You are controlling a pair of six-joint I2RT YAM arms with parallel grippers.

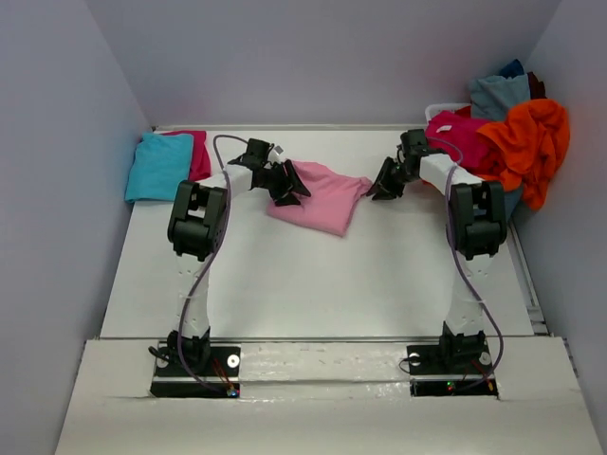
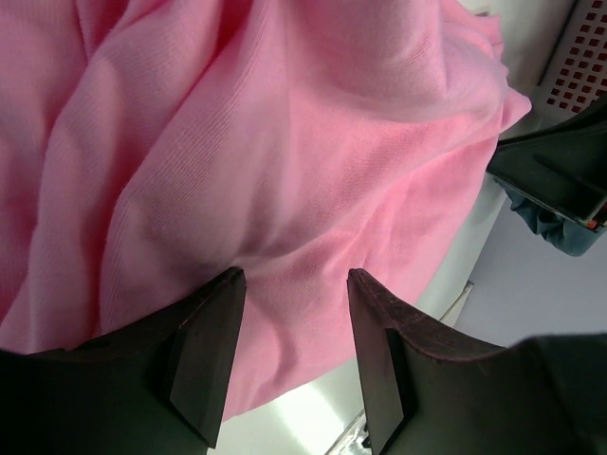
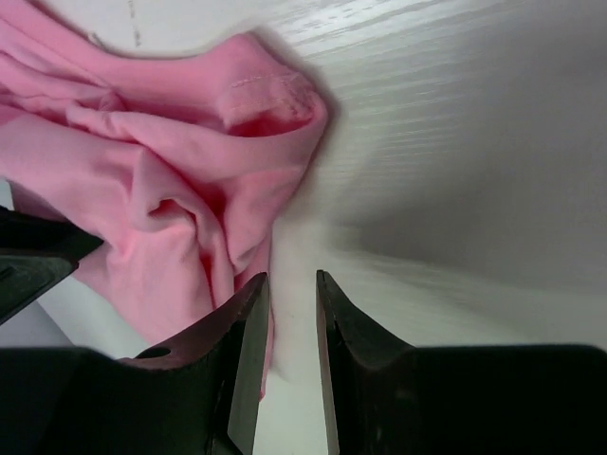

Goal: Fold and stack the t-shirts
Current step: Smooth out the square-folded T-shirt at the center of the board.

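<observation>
The light pink t-shirt (image 1: 322,197) lies crumpled on the table, between my two grippers. My left gripper (image 1: 289,185) is at its left edge; in the left wrist view the jaws (image 2: 294,284) stand open over the pink cloth (image 2: 285,142), gripping nothing. My right gripper (image 1: 384,185) is at the shirt's right end. In the right wrist view it (image 3: 292,280) is open by a narrow gap with only bare table between the fingers, and the pink sleeve (image 3: 161,190) lies just to its left.
A folded turquoise shirt (image 1: 159,166) lies on a magenta one (image 1: 197,152) at the far left. At the far right a white basket (image 1: 444,110) holds a heap of magenta (image 1: 460,137), orange (image 1: 529,142) and grey-blue (image 1: 498,95) shirts. Walls enclose the table.
</observation>
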